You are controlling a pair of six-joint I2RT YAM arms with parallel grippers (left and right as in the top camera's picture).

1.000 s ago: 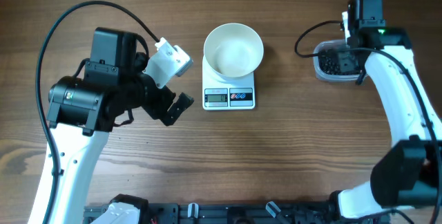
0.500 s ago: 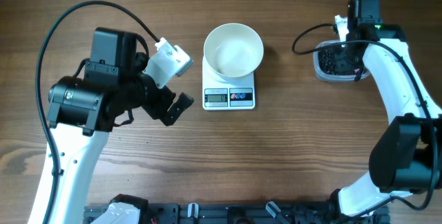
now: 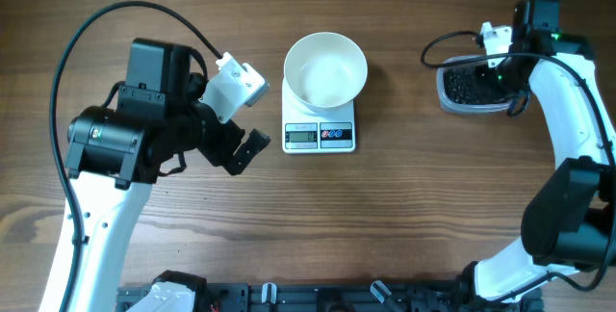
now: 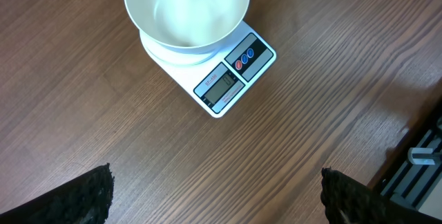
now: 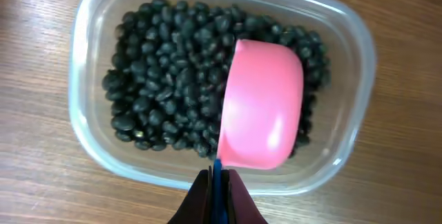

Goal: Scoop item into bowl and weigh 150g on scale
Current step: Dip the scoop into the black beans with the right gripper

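As the right gripper clamps the pink scoop — beans lie below.

Brown wood-grain table, black rail along its near edge

Overhead: fixed, looks straight down from high up. It takes in most of the table and both arms, with the scale and bowl mid-table toward the far edge and the tub toward the far right corner.
Left wrist: tilted down at the same scale and bowl from mid-range, left gripper tips in the frame's bottom corners.
Right wrist: close, straight down into that tub. Beans and scoop fill the frame, right gripper bottom centre.
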